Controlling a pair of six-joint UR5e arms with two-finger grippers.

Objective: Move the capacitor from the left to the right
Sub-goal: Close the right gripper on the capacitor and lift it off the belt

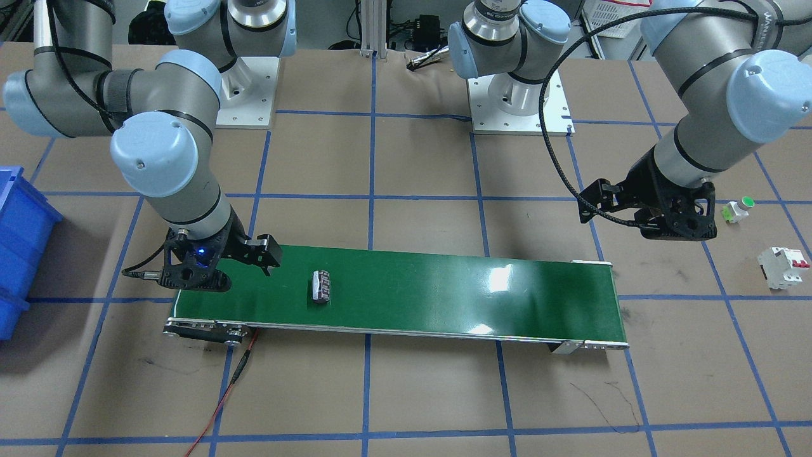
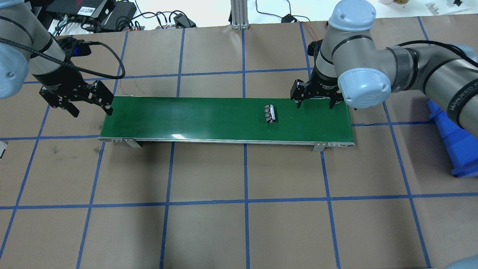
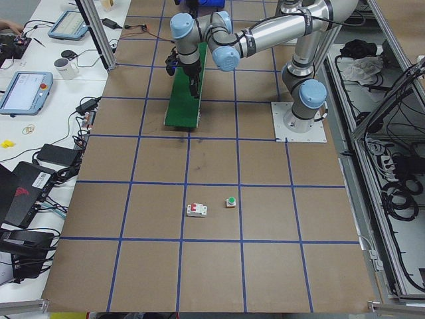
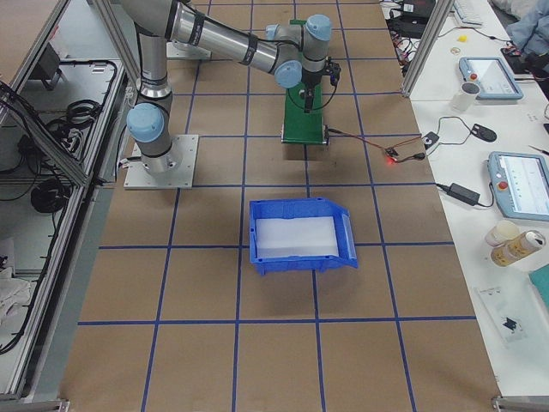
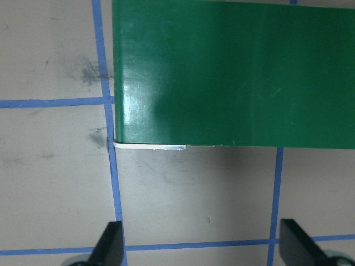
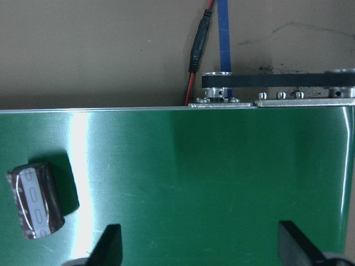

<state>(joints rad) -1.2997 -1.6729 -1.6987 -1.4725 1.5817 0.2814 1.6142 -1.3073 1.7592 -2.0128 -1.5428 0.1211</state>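
Note:
The capacitor (image 1: 322, 286), a stubby black cylinder with pale markings, lies on its side on the green conveyor belt (image 1: 444, 292), toward the belt's right end (image 2: 270, 113). My right gripper (image 2: 315, 102) is open and empty, hovering over the belt's right end, just beside the capacitor and apart from it. In the right wrist view the capacitor (image 6: 34, 202) lies at the lower left, outside the open fingertips (image 6: 109, 244). My left gripper (image 2: 91, 110) is open and empty, just off the belt's left end; the left wrist view shows only the belt corner (image 5: 233, 72) and table.
A blue bin (image 2: 455, 142) stands on the table beyond the belt's right end. A white circuit breaker (image 1: 783, 266) and a green-capped button (image 1: 739, 208) lie on the table past the left gripper. A red wire (image 1: 222, 400) runs from the belt's motor end.

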